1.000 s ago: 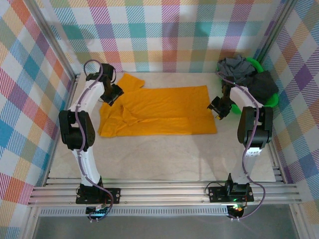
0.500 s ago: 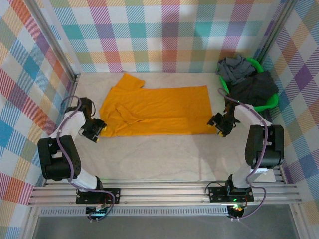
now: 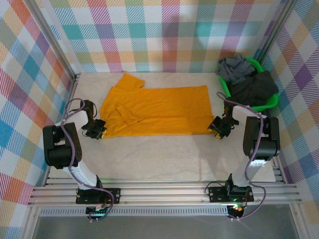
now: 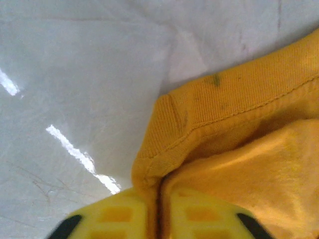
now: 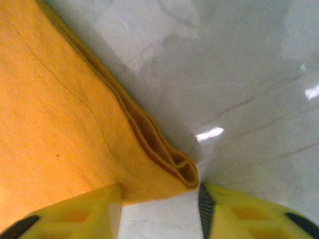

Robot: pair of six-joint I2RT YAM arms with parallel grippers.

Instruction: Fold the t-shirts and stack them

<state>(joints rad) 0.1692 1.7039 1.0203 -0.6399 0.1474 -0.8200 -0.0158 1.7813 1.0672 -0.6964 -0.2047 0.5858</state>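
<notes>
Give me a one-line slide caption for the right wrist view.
Right gripper, jaws open, poised at the layered corner of the orange t-shirt on the pale table.

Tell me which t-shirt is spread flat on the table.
The mustard-orange t-shirt; the grey t-shirt and charcoal t-shirt are bunched in the green basket.

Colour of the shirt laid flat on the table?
The shirt is plain mustard-orange, with no print visible. It shows best in the top view.
</notes>
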